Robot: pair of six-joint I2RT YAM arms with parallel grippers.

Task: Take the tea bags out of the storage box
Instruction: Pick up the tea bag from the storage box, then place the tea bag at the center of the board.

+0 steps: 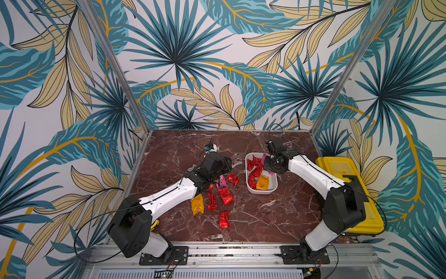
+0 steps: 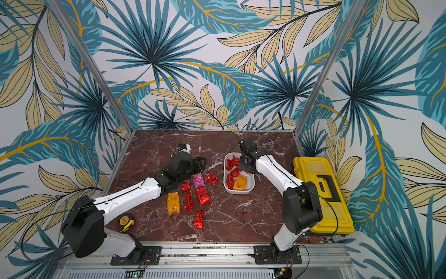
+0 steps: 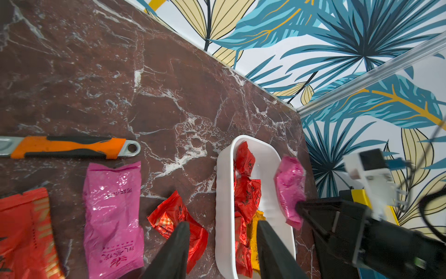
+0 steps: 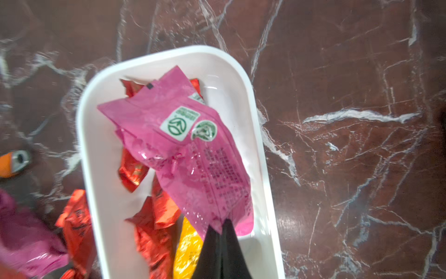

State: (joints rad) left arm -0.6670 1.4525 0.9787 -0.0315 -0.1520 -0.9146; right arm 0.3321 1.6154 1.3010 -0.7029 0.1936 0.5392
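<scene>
We see our right gripper (image 4: 222, 225) pinched tight on the end of a pink bag (image 4: 183, 145), which hangs over the box (image 4: 82, 145) above red bags (image 4: 132, 171). Our left gripper (image 3: 222, 224) stands half-wide near the box, over the table (image 3: 120, 84).

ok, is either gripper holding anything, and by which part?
The right gripper is shut on a crinkled magenta foil tea bag, pinching one end edge, over the white plastic storage box. The left gripper stands open, holding nothing.
</scene>
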